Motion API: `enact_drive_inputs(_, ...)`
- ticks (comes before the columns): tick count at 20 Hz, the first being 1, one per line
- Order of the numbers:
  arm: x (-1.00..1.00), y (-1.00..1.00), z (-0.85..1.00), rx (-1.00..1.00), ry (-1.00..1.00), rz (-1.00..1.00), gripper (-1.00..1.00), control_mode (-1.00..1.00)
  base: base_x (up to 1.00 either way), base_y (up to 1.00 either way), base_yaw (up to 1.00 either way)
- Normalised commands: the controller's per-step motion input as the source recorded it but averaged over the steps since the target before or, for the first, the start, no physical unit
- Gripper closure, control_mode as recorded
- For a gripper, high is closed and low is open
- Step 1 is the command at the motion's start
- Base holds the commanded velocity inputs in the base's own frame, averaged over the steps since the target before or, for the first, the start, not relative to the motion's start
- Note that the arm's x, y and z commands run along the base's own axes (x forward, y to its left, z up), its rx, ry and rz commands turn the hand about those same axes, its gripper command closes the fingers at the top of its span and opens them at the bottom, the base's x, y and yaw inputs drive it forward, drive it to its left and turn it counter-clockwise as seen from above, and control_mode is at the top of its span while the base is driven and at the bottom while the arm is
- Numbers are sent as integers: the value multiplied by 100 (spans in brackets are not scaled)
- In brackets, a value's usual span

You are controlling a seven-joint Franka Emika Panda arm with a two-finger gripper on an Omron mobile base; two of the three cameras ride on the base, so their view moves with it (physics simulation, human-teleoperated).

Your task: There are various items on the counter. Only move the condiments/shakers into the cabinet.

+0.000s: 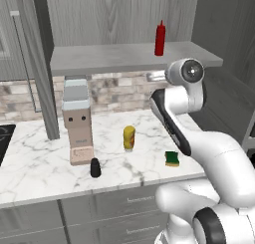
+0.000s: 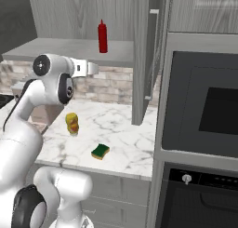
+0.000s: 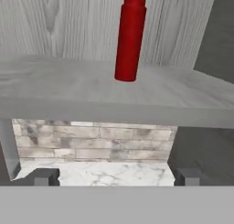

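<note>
The slim red bottle [image 1: 160, 38] [image 2: 102, 36] [image 3: 130, 39] stands upright on the cabinet's light-grey shelf board [image 1: 114, 58] [image 3: 68, 86]. My gripper [image 2: 93, 69] [image 3: 115, 177] hangs in front of and just below the shelf edge, open and empty, facing the red bottle from a short way back. On the marble counter [image 1: 45, 163] stand the yellow bottle [image 1: 129, 138] [image 2: 71, 123] and, nearer the front edge, the short black shaker [image 1: 95, 168].
A tall beige-and-grey appliance [image 1: 77, 121] stands on the counter left of the yellow bottle. A green-and-yellow sponge [image 1: 172, 159] [image 2: 100, 151] lies near the front right edge. An open cabinet door [image 2: 144, 59] hangs right of the shelf, beside a built-in oven [image 2: 204, 106].
</note>
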Motion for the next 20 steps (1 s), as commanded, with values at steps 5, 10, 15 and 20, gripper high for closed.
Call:
enact_drive_inputs(5,-100,52,-95,-1,19,-1,-100,-100,0,0,0)
enact_drive_inputs(10,-100,97,-100,-4,8,-5,-100,-100,0,0,0)
enact_drive_inputs(15,-86,96,-92,-1,-1,-13,-100,-100,0,0,0)
enact_drive_inputs(20,-37,37,-41,9,-20,-18,-100,-100,0,0,0)
